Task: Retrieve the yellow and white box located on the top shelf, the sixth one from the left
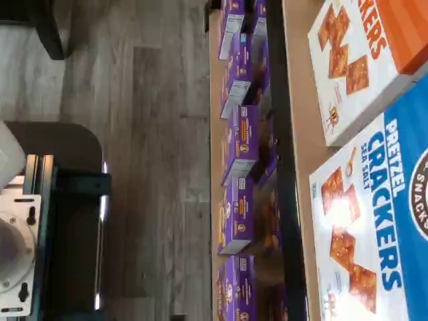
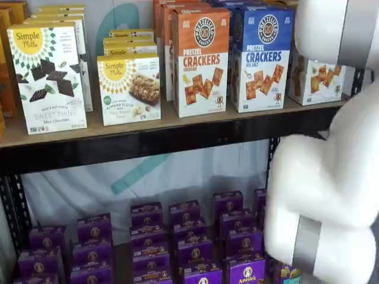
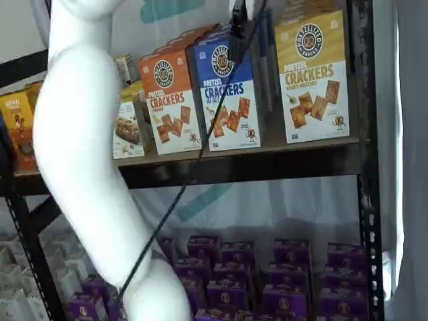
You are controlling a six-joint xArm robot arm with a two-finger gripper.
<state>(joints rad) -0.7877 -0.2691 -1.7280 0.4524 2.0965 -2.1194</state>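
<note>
The yellow and white box stands on the top shelf, to the right of a blue-topped carton. In a shelf view only its white lower part shows, behind my white arm. My gripper shows as black fingers hanging from the view's top edge with a cable, in front of the blue-topped carton and left of the yellow box. No gap between the fingers can be made out. The wrist view shows the orange-topped and blue-topped cartons, not the yellow one.
An orange-topped carton and white Simple Mills boxes stand further left on the shelf board. Purple boxes fill the lower shelf. A black upright stands right of the yellow box. A dark mount with teal brackets shows in the wrist view.
</note>
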